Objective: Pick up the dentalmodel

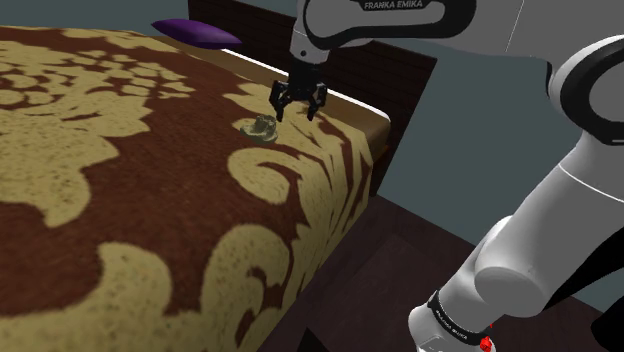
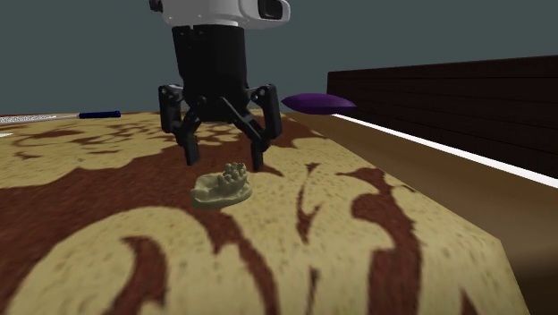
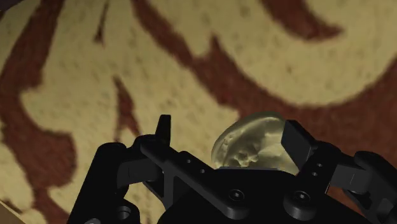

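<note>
On the bed (image 1: 120, 200), near its corner by the dark headboard (image 2: 465, 98): brown cover with a tan leaf pattern. White arm (image 1: 560, 200) reaches over the cover from the stand side. Purple pillow (image 1: 195, 32) lies at 11 o'clock from the gripper in the shoulder view, well apart. Gripper (image 1: 296, 117) points down and hovers just above the cover, fingers spread wide, nothing held. Dentalmodel (image 1: 261, 127), pale beige with teeth up, rests on a tan patch at 7 o'clock from the gripper in the shoulder view. In the wrist view it sits between the fingers, nearer one of them; contact cannot be told.
</note>
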`<state>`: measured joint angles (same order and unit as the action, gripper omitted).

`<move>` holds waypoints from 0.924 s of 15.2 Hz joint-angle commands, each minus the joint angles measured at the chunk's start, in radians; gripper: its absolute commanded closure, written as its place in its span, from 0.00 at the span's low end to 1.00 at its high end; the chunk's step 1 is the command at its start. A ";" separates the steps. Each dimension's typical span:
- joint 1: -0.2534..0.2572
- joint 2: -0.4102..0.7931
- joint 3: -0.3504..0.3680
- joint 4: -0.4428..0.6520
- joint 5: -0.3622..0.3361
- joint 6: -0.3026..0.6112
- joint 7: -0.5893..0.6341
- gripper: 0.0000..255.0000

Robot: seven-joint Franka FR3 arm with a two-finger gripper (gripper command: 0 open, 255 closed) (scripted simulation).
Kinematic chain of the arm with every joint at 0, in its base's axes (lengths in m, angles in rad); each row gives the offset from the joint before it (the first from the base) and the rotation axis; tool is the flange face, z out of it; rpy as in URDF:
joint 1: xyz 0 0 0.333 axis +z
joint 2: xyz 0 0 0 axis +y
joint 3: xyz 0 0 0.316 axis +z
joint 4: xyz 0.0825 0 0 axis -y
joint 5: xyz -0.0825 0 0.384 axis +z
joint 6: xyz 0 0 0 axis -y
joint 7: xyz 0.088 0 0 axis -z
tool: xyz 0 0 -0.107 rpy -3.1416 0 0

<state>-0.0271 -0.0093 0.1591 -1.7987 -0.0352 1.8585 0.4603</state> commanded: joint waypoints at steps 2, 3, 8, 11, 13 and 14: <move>0.002 0.114 0.001 0.131 -0.018 0.000 0.071 0.00; 0.004 0.153 -0.001 0.180 -0.024 -0.005 0.094 0.00; 0.012 0.265 -0.008 0.303 -0.041 0.001 0.154 0.00; 0.011 0.264 -0.009 0.262 -0.042 0.041 0.156 0.00; 0.011 0.265 -0.009 0.236 -0.043 0.068 0.157 0.00; 0.011 0.266 -0.009 0.229 -0.043 0.075 0.157 0.00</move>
<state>-0.0165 0.2575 0.1498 -1.5564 -0.0778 1.9210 0.6165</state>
